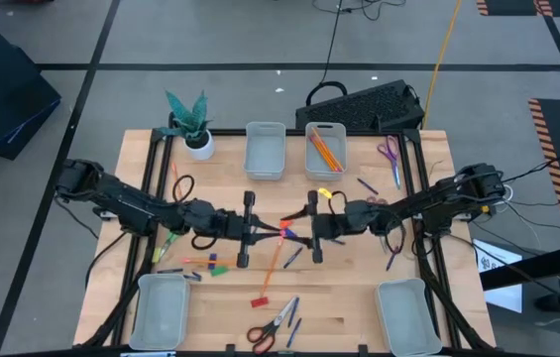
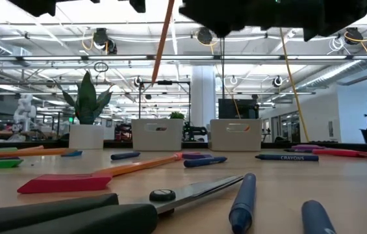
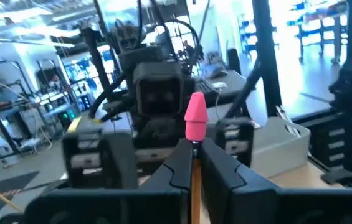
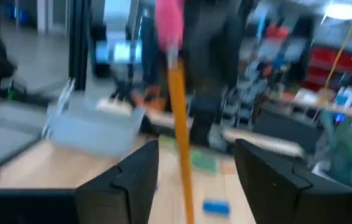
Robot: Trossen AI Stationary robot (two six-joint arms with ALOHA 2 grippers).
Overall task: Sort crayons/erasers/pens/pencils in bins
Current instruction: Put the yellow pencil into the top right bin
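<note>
Pencil: slim orange, pink-tipped | left pincer clamped on it | right pincer apart

Two bins stand side by side at the table's far edge, right of the plant; the one farther from it holds pencils. Scissors lie between the two near-edge bins.

Pale wood worktop, black-framed edges. Four bins on it: two at the far edge, two at the near corners. Potted plant at far left. Scissors: purple, red. Loose pens, red eraser, green eraser, orange pencil scattered mid-surface.
</note>
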